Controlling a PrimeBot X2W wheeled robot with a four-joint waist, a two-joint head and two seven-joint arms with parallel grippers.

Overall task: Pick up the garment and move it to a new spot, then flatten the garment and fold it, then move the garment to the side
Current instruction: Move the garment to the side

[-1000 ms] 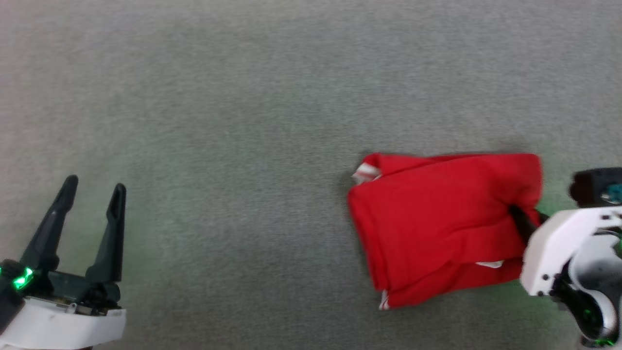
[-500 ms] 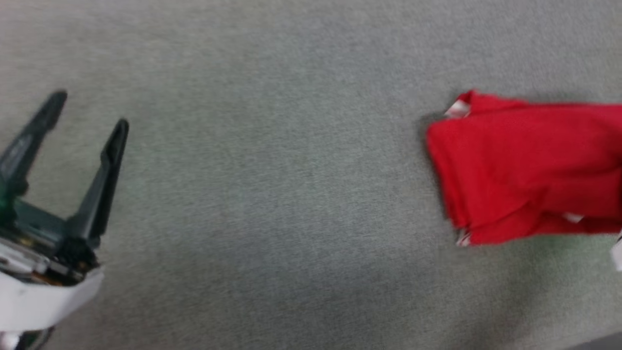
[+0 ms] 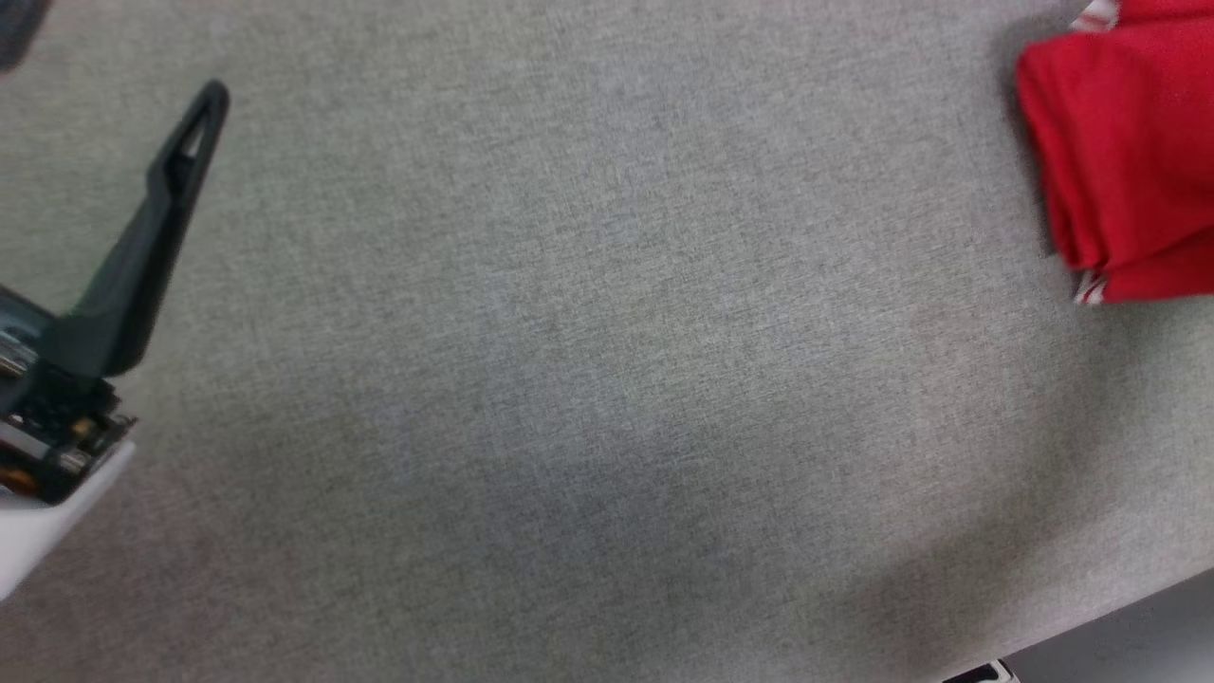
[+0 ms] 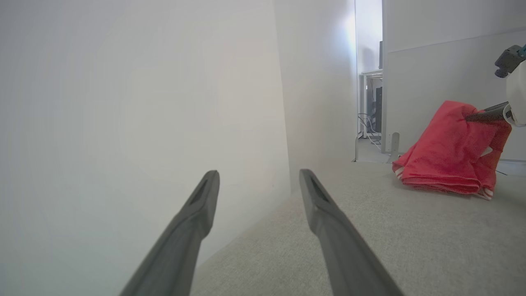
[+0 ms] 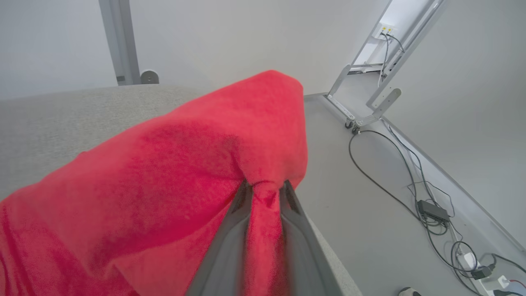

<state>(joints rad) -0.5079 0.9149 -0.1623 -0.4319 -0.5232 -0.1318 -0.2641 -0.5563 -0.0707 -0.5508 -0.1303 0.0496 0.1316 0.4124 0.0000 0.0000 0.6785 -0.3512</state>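
- The right gripper (image 5: 266,187) is clenched on the garment (image 5: 185,176). Its two dark fingers stand close together with a pinch of red knit pressed between them.
- In the right wrist view, the red cloth drapes away from the pinch toward the left and lower left. A rounded hump of cloth rises above the fingertips.
- In the left wrist view, the garment forms a folded bundle at the far right. Its lower folds rest on the grey fabric-covered surface (image 4: 411,238). Its upper right part is raised at the right gripper's fingers, so the bundle slopes upward to the right.
- White edge bands with thin red stripes (image 4: 487,192) show at the lower corners of the bundle, against the surface.
- In the head view, the garment occupies the upper right corner and is cut off by the frame edge. One striped band shows at its lower left corner and another at its top.
- The left gripper (image 4: 258,174) is released. Its fingers are spread wide with nothing between them.
- The left gripper is held over the grey surface, well apart from the garment, and points toward a plain white wall (image 4: 123,102).
- In the head view, one left finger (image 3: 152,237) runs diagonally along the left edge.
- Beyond the surface edge, the right wrist view shows a pale floor (image 5: 328,135) with black cables (image 5: 372,176), a dark power adapter (image 5: 431,210) and a metal frame foot with a caster (image 5: 370,112).
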